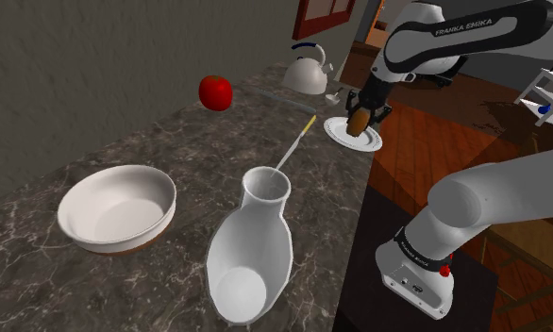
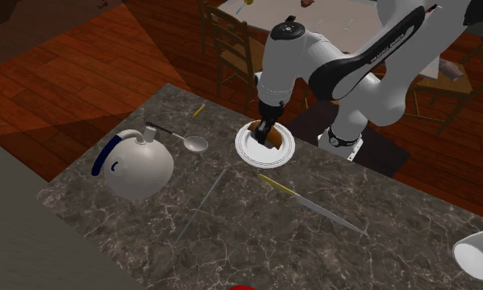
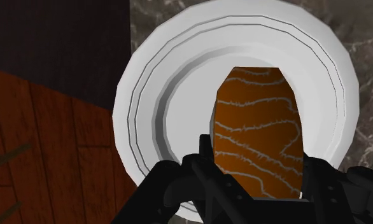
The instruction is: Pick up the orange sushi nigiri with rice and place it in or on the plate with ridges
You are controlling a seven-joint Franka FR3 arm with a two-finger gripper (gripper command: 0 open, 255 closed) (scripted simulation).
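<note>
**Q.** What lettering can be read?

**A.** One mark: "FRANKA EMIKA", in capitals on the black band [image 1: 468, 26] of my upper link, in the shoulder view.

**Q.** State of the claw?

**A.** My claw [image 3: 258, 175] is clamped on the nigiri [image 3: 258, 121]. One black finger [image 3: 203, 156] lies against each long flank, and the piece fills the space between them.

**Q.** Long axis and heading of the nigiri?

**A.** The long axis is nearly upright and slightly tilted, in line with my fingers. The upper end sits between the fingers. The lower end points down into the well of the ridged plate [image 3: 140, 95]. The orange face, crossed by pale wavy streaks, is turned toward the wrist camera. I cannot tell whether the lower end touches the plate.

**Q.** Position on the counter?

**A.** The plate lies right at the edge of the counter [image 1: 171, 132] on my stand's side, so the nigiri hangs over that edge strip.
- **Kettle:** a white kettle [image 1: 306, 71] with a dark blue handle stands toward the nearest corner.
- **Spoon:** a spoon [image 2: 190, 142] lies between the kettle and the plate.
- **Knife:** a knife [image 1: 293, 146] rests further in from the edge, with its yellow handle end near the plate.
- **Apple:** a red apple [image 1: 215, 92] sits by the wall-side edge.
- **Bowl and jug:** a white bowl [image 1: 117, 207] and a toppled white jug [image 1: 251, 245] lie toward the other end, well apart from the plate.
</note>
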